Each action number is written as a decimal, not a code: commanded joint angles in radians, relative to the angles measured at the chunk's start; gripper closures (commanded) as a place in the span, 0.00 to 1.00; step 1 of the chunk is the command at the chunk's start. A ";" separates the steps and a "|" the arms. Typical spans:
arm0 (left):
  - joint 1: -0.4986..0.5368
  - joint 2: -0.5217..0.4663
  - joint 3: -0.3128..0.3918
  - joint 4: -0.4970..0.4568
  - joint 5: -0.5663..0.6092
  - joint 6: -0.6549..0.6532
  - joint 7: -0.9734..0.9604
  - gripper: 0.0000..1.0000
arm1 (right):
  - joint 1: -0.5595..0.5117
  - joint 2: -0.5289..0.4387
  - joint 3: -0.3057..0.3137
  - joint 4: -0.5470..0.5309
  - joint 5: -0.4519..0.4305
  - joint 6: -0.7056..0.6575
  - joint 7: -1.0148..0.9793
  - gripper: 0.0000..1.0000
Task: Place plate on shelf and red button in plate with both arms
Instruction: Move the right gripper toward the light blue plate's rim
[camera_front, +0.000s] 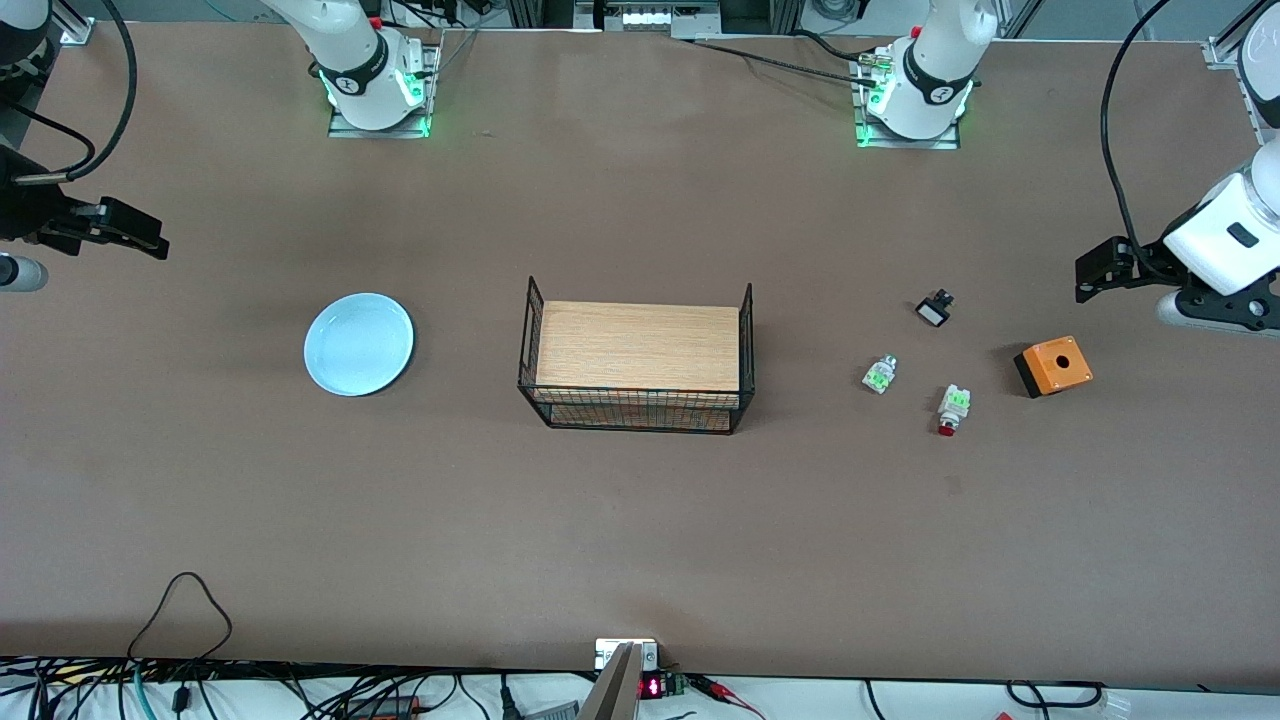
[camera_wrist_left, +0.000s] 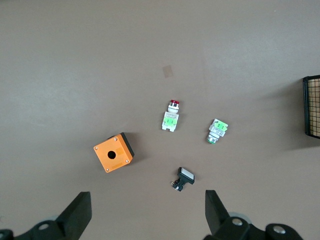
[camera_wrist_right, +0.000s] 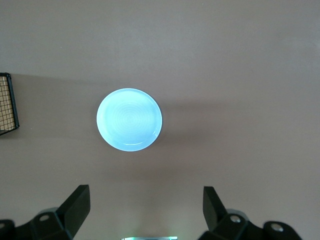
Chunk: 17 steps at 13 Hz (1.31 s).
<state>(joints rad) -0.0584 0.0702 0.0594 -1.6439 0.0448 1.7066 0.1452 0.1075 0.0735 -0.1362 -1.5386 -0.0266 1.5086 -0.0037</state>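
The pale light-blue plate (camera_front: 359, 344) lies flat on the table toward the right arm's end; it also shows in the right wrist view (camera_wrist_right: 129, 119). The red button (camera_front: 951, 408), whitish with a green patch and a red tip, lies toward the left arm's end; it also shows in the left wrist view (camera_wrist_left: 171, 115). My right gripper (camera_front: 130, 232) is open and empty, high over the table's end past the plate. My left gripper (camera_front: 1100, 272) is open and empty, high over the table's other end near the orange box. Each gripper's fingers (camera_wrist_left: 80, 212) (camera_wrist_right: 77, 200) stand wide apart.
A black wire basket (camera_front: 745, 352) with a wooden board on top stands mid-table. A white-green part without red tip (camera_front: 879, 374), a small black-and-white part (camera_front: 934, 309) and an orange box with a hole (camera_front: 1054, 366) lie around the red button.
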 joint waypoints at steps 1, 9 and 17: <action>0.002 0.007 0.002 0.013 -0.016 0.002 0.027 0.00 | 0.008 -0.020 -0.011 -0.018 0.020 0.004 -0.009 0.00; 0.003 0.007 0.004 0.012 -0.017 -0.001 0.028 0.00 | 0.032 0.159 -0.008 -0.029 0.007 0.132 -0.012 0.00; 0.003 0.007 0.005 0.012 -0.017 -0.002 0.028 0.00 | 0.035 0.190 -0.008 -0.578 0.002 0.780 -0.030 0.00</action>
<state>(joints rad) -0.0576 0.0729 0.0606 -1.6437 0.0448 1.7075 0.1453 0.1465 0.2914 -0.1368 -1.9923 -0.0223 2.1757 -0.0118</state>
